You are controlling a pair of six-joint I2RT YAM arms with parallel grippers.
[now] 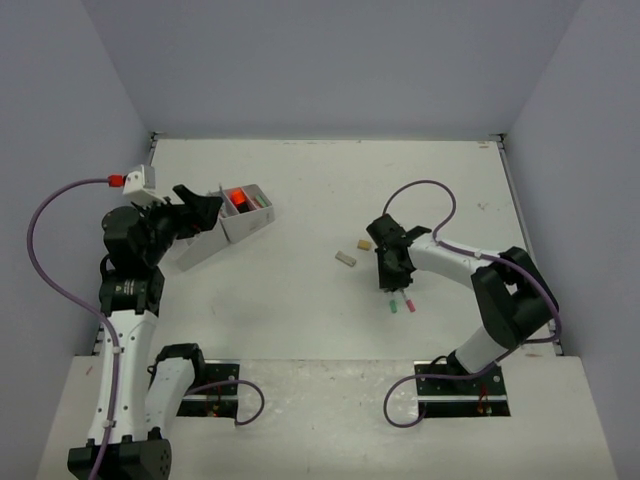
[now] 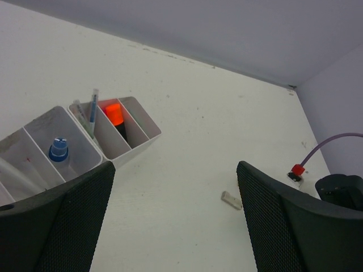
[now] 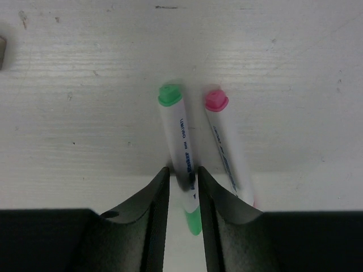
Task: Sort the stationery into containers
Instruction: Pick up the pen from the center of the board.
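Pale grey walls [image 1: 320,60] close in a white table [image 1: 300,330], seen first from above: the two white containers [image 1: 243,226] sit at the far left with the left gripper [image 1: 200,207] just beside them, while the right gripper [image 1: 392,275] is down on the table well to the right, over a green marker [image 1: 393,305] and a pink marker [image 1: 410,303]. Two small beige pieces [image 1: 345,259] lie loose between the arms. From the left wrist, the left gripper [image 2: 176,226] hangs with its fingers [image 2: 57,226] spread wide and nothing between them; the containers [image 2: 133,148] already hold an orange marker [image 2: 115,115], a blue-capped pen [image 2: 58,149] and some thin pens [image 2: 92,110], each in its own compartment. From the right wrist, the right gripper [image 3: 182,195] has its fingers [image 3: 150,212] pinched on the barrel of the green marker [image 3: 180,133], which lies flat on the table with the pink marker [image 3: 222,139] just beside it, seemingly not touching. I judge the step to be the pick-up of the green marker. Next it needs a straight lift that leaves the pink one alone, then a long carry across to a compartment.
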